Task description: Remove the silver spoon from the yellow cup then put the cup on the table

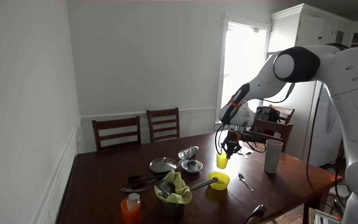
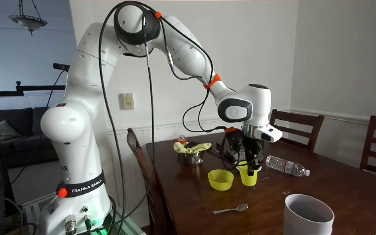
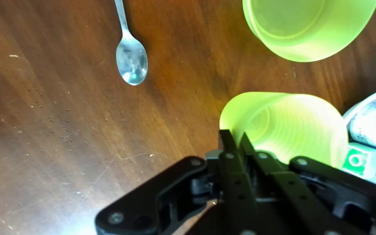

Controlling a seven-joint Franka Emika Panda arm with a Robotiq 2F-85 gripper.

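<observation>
Pinching the yellow cup (image 2: 248, 180) by one side of its wall, jaws nearly together, the gripper (image 3: 235, 136) holds it roughly upright at or just above the table (image 3: 77, 124), where the silver spoon (image 3: 130, 49) lies well apart from the cup. Whether the cup's base meets the surface cannot be told from these angles; released too high, it could drop and topple, perhaps knocking the yellow bowl (image 3: 315, 39) standing near. Pressed down too far, the cup might instead pivot in that one-sided grip and come to rest tilted.
</observation>
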